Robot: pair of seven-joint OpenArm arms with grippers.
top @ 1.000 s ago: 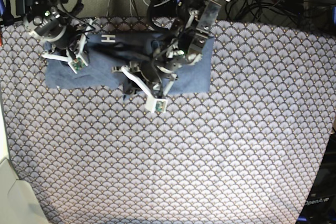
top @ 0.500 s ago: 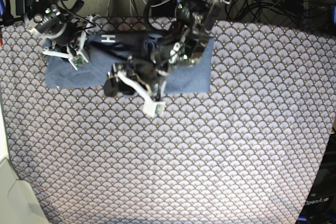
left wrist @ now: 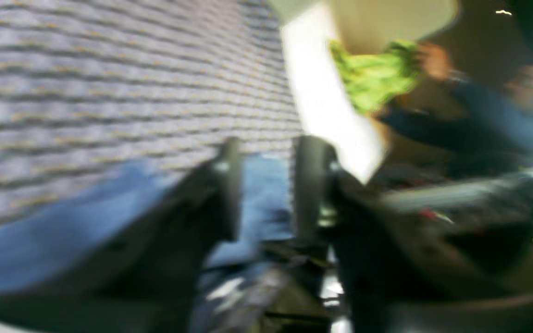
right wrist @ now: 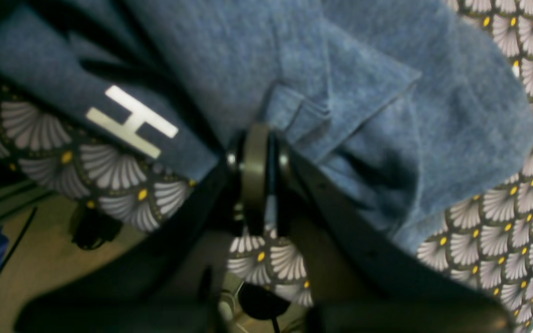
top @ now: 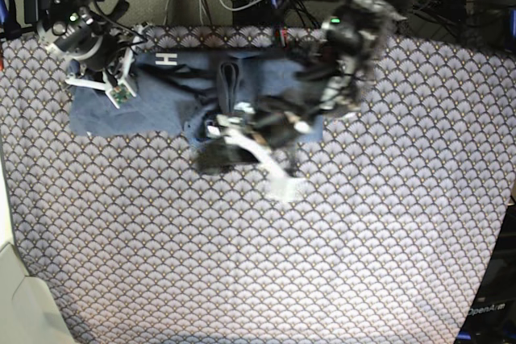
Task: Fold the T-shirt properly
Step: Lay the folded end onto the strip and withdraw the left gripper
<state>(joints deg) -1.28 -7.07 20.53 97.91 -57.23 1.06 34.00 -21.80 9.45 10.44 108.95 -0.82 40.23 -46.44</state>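
Swinging away from the middle of the blue cloth's (top: 387,223) front edge, the left gripper (top: 270,171) blurs; its jaws cannot be read. The right gripper (right wrist: 262,152) pinches the T-shirt (top: 161,102) lying along the back edge; keep that corner taut while folding.
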